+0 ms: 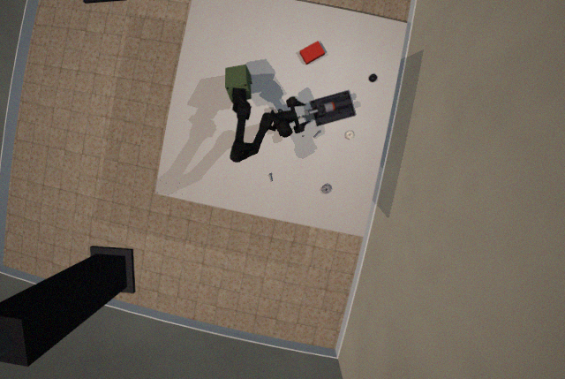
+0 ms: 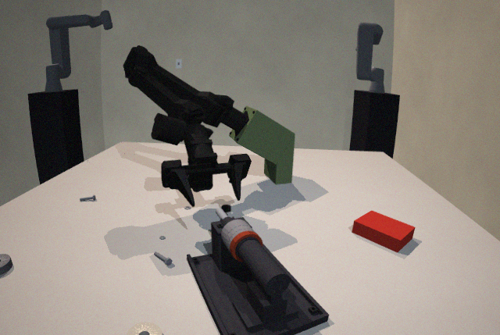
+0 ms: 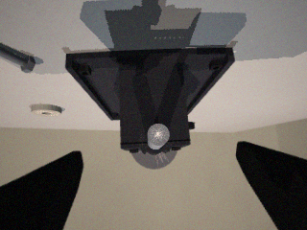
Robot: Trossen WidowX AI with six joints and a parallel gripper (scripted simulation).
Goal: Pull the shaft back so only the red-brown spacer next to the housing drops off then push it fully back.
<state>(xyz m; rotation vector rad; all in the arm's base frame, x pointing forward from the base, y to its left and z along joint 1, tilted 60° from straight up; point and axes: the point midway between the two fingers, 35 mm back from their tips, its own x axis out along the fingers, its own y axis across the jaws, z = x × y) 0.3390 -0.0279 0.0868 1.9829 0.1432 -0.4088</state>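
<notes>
The big dark housing block [image 2: 268, 269] stands on a dark baseplate [image 1: 319, 122] [image 2: 201, 283] [image 3: 98, 91]. The red-brown spacer [image 1: 333, 105] [image 2: 247, 236] sits against its face, and pale grey spacers [image 1: 327, 107] [image 2: 233, 228] fill the space up to the dark end support [image 2: 219, 256] [image 3: 153, 107]. The pale shaft [image 1: 313, 111] [image 2: 219, 213] [image 3: 158, 135] sticks out of that support toward the arm. My gripper [image 1: 305, 114] [image 2: 216, 202] [image 3: 160, 154] is open and empty, close to the shaft's outer end, with the fingers spread to either side of its line. The wrist view does not show the red-brown spacer.
A red block [image 1: 312, 52] [image 2: 383, 226] lies off to one side. A bolt [image 1: 317, 133] [image 2: 162, 258] [image 3: 19, 58] and a pale disc [image 1: 347, 134] [image 3: 46, 109] lie beside the baseplate. Farther off are another bolt [image 1: 270, 177], a grey disc [image 1: 326, 186] and a black disc [image 1: 372, 77].
</notes>
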